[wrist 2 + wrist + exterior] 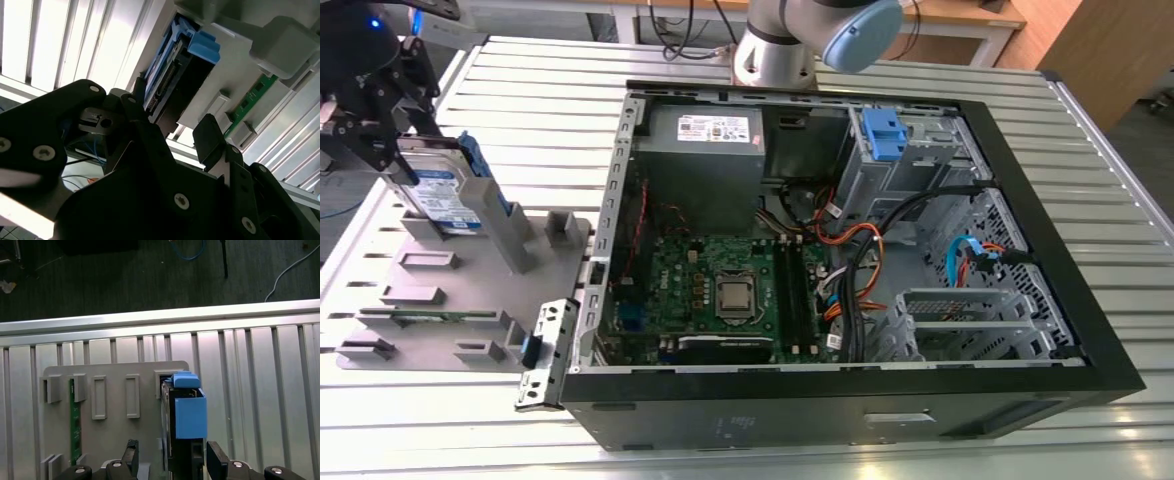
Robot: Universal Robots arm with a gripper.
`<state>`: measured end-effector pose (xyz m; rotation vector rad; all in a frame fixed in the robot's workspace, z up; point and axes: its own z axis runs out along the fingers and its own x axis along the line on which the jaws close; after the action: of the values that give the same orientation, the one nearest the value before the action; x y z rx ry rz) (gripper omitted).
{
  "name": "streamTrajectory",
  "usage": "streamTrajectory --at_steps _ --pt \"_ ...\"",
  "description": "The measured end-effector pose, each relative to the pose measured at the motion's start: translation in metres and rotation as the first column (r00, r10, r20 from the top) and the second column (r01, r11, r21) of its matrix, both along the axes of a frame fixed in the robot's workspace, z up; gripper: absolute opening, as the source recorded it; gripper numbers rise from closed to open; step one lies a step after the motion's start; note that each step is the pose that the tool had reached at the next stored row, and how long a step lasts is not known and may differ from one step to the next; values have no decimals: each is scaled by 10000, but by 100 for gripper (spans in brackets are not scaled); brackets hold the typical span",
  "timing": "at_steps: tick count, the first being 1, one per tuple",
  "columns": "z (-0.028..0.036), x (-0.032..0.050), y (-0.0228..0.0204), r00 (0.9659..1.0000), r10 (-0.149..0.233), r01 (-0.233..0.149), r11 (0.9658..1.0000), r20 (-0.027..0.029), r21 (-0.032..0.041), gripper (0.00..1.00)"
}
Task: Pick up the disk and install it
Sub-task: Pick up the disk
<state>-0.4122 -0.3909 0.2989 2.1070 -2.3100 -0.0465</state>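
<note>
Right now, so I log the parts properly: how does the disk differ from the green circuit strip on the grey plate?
The disk stands tall in a blue bracket; the green strip sits low and bare. The open claw flanks the disk, while the strip lies clear of it. Both sit in slots of the grey plate.

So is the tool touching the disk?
Cannot tell: in the first wrist view the tool straddles the disk, one finger clear, the other too close to judge.

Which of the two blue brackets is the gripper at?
The bracket on the disk standing in the grey fixture; the open gripper straddles it. The other bracket sits inside the computer case.
</note>
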Motion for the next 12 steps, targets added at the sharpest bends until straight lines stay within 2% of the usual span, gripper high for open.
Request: streamTrajectory --at_steps 3,7,9,12 --pt "0 0 0 10000 0 0 10000 0 -30 63" --pt "0 0 0 10000 0 0 10000 0 -75 39" --pt "0 0 0 10000 0 0 10000 0 -90 35" --pt "0 0 0 10000 0 0 9999 0 -112 35"
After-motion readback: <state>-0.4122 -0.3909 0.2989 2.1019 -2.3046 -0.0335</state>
